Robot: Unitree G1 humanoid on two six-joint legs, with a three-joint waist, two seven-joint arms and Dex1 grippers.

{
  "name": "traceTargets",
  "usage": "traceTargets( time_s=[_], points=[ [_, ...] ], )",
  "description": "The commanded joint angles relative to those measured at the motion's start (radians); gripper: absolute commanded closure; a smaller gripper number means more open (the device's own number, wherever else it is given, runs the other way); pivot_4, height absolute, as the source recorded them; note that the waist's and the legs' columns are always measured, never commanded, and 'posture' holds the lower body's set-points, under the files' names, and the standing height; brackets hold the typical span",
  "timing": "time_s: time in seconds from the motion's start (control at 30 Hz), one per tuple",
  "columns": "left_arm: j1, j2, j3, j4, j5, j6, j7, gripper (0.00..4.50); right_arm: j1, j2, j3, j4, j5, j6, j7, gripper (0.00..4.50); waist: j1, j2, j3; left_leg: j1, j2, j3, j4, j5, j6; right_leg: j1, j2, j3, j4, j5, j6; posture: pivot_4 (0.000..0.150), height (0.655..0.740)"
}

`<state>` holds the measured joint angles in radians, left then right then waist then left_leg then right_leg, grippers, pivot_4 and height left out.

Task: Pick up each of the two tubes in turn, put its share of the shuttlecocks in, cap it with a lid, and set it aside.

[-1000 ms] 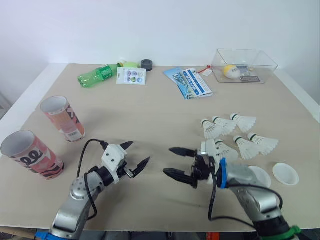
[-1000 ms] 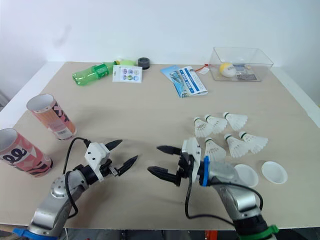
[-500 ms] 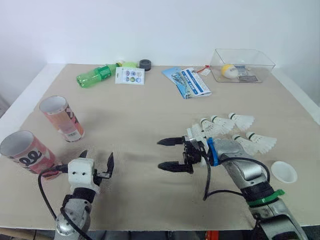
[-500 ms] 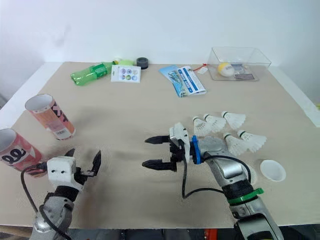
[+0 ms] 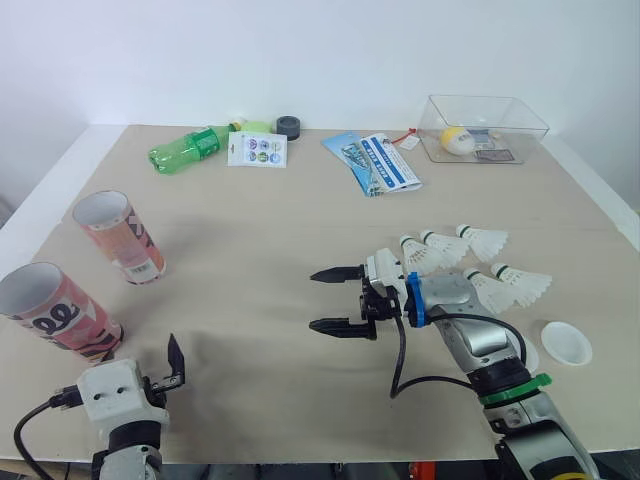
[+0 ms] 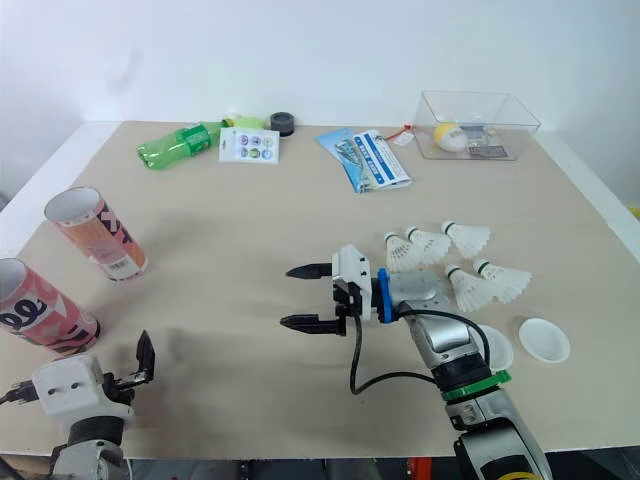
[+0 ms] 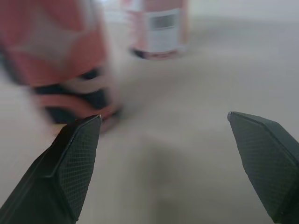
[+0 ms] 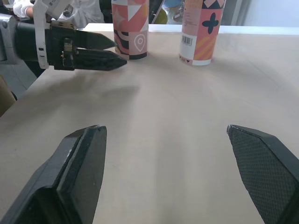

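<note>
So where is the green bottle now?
In the left eye view the green bottle lies on its side at the far left of the table, just left of the sticker card.

A wide table [image 5: 250,240] with a light beige top and a white edge stands before a plain white wall [image 5: 300,50]. The light is soft and even, and the shadows on the top are only faint

The near tube [image 7: 53,56] is blurred and cut off.
</note>
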<state>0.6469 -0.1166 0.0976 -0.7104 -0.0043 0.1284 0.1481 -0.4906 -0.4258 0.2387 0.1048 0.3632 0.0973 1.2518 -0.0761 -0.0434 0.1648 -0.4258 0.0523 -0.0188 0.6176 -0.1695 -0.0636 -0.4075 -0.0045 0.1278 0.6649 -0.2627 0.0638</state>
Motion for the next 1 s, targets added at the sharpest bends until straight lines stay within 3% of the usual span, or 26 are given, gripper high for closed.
traceTargets(
  time_s=[0.03, 0.3, 0.53, 1.0],
  points=[
    [0.021, -0.069, 0.031, -0.035, 0.016, -0.03, 0.082, 0.0, -0.027, 0.015, -0.001, -0.002, -0.002, -0.012, 0.013, 0.07, -0.001, 0.0, 0.0, 0.0, 0.0, 0.0, 0.0, 0.0, 0.0, 0.0, 0.0, 0.0, 0.0, 0.0, 0.0, 0.15, 0.74],
    [-0.111, -0.001, 0.168, 0.07, -0.101, -0.019, 0.1, 0.0, -0.049, 0.037, 0.0, 0.025, -0.023, -0.024, 0.027, 0.07, -0.002, -0.001, 0.001, 0.0, 0.0, -0.001, 0.0, 0.0, 0.0, 0.0, 0.0, -0.001, 0.0, 0.0, -0.001, 0.15, 0.74],
    [-0.241, 0.12, 0.286, 0.187, -0.181, 0.02, 0.029, 0.0, -0.042, 0.032, -0.011, 0.009, -0.029, -0.017, 0.018, 0.07, -0.001, -0.001, 0.001, -0.001, 0.001, -0.002, 0.0, 0.0, -0.001, 0.0, 0.002, -0.002, 0.0, 0.0, -0.001, 0.15, 0.74],
    [-0.343, 0.353, 0.365, 0.484, -0.276, 0.012, -0.238, 0.0, -0.009, 0.014, -0.017, -0.042, -0.028, 0.002, -0.019, 0.07, -0.001, 0.003, 0.0, 0.001, 0.001, -0.002, 0.0, 0.0, 0.0, 0.002, 0.001, -0.002, 0.001, 0.0, -0.001, 0.15, 0.74]
  ],
)
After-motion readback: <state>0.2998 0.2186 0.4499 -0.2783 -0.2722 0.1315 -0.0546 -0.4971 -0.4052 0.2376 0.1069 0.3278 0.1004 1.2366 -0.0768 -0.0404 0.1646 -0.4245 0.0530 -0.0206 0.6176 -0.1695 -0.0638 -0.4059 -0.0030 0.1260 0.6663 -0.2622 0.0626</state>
